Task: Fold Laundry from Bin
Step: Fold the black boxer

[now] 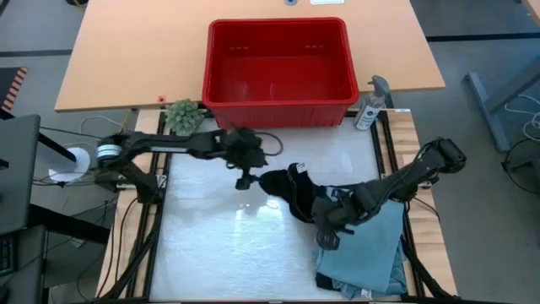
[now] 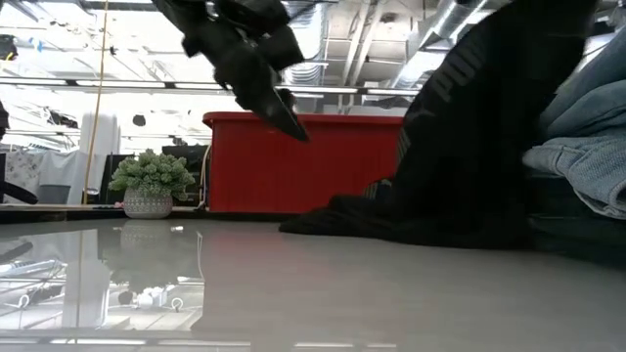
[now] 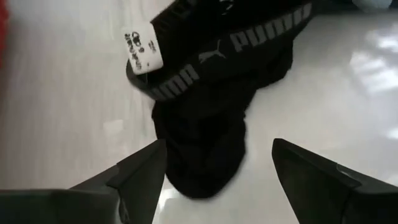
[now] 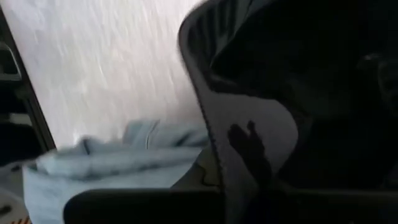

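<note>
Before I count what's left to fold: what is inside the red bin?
From above, the red bin shows only its bare floor and walls; no clothes are visible inside. The low view sees just its outer wall, so it adds nothing.

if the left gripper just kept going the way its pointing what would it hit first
Most likely the black garment. The left gripper is open, and the wrist view shows the garment's lower edge lying right ahead between the fingers, on the white table surface. How far off is unclear.

The red bin [image 1: 280, 72] stands empty at twelve o'clock; a crumpled black garment [image 1: 291, 187] hangs from the right gripper mid-desk, folded blue denim-like pieces [image 1: 364, 253] at five o'clock.
</note>
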